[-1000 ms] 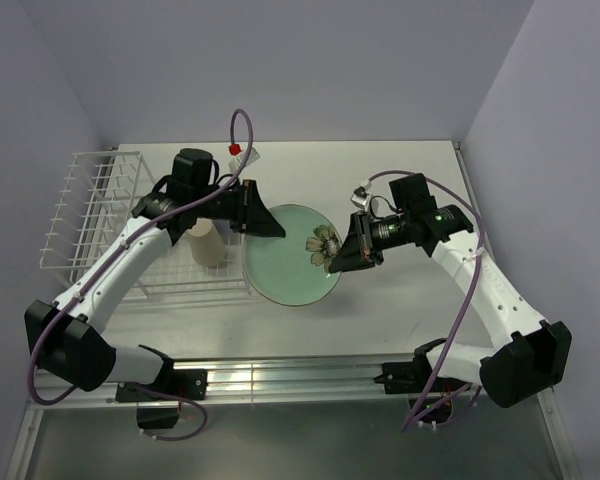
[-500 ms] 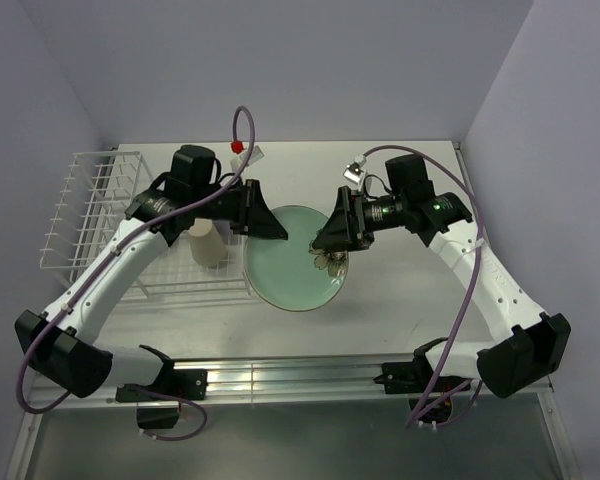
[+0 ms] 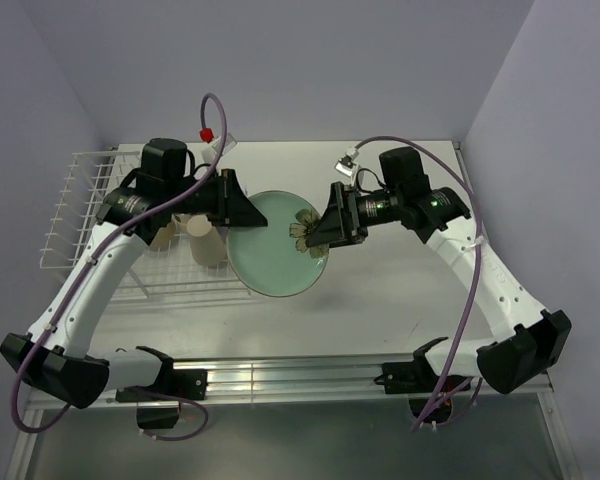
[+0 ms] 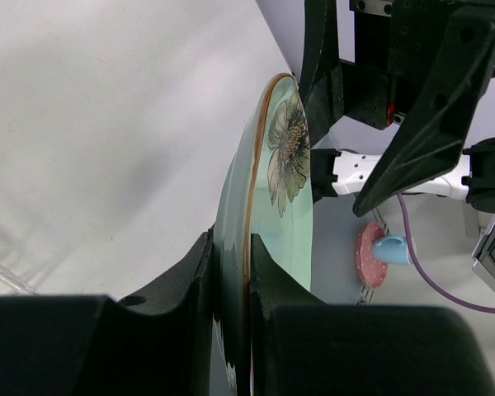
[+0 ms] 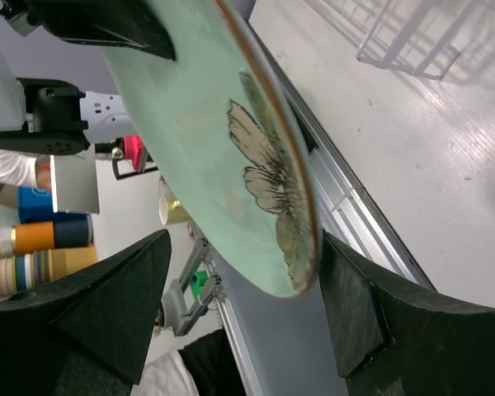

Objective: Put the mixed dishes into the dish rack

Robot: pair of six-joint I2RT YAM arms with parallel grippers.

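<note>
- Our left fingers (image 4: 177, 276) pinched the green plate (image 3: 270, 248), which was tilted, just beside the rack (image 3: 80, 210).
- Our right fingers (image 5: 120, 301) stood spread around its rim, not gripping.
- We judged it needed turning upright before slotting in.

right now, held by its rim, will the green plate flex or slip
Likely stiff: the plate shows no bend, tilted on edge in the left gripper. The glazed rim looks smooth, so a narrow pinch might let it pivot. Probably ceramic, so fragile if dropped.
</note>
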